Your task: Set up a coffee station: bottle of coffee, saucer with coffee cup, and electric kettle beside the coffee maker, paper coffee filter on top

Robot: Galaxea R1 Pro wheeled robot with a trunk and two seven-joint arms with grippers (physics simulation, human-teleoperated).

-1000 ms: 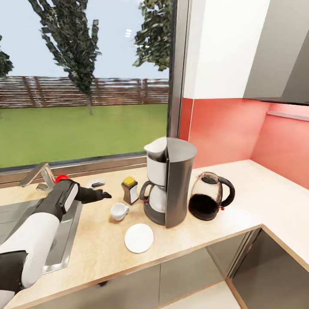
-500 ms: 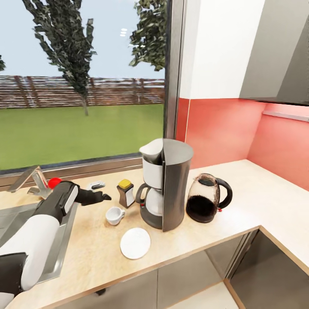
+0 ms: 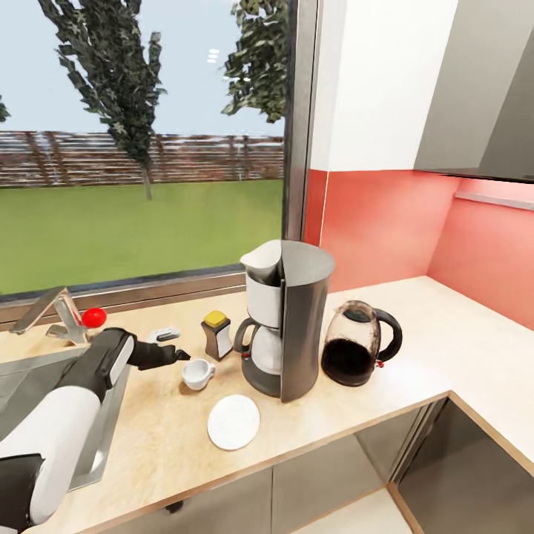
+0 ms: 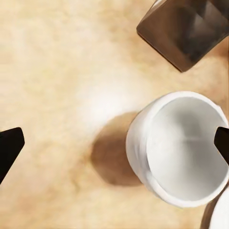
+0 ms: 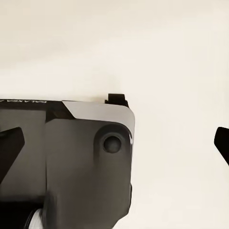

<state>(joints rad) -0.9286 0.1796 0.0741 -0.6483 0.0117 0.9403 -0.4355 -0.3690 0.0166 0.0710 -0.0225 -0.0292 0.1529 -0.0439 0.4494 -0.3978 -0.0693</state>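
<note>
In the head view we see our left gripper [image 3: 180, 355] at centre-left of the frame, its dark fingers reaching to the rim of the white coffee cup [image 3: 197, 373], which stands upright on the tabletop [image 3: 415, 326]. In the left wrist view the cup [image 4: 179, 148] sits at the right of the frame, empty, with one fingertip at each side edge of the picture: the fingers are spread wide and hold nothing.

Just below the cup in the head view lies the round white saucer [image 3: 233, 421], bare, close to the base of the coffee maker [image 3: 285, 315] at centre frame. The bottle of coffee [image 3: 216, 334], with its yellow cap, stands just left of the coffee maker and above the cup. The electric kettle [image 3: 359, 351] stands just right of the coffee maker. The sink [image 3: 30, 378] fills the left edge.

In the right wrist view our right gripper's [image 5: 114, 143] fingers are also wide apart and empty, above a dark grey panel [image 5: 81, 157].
</note>
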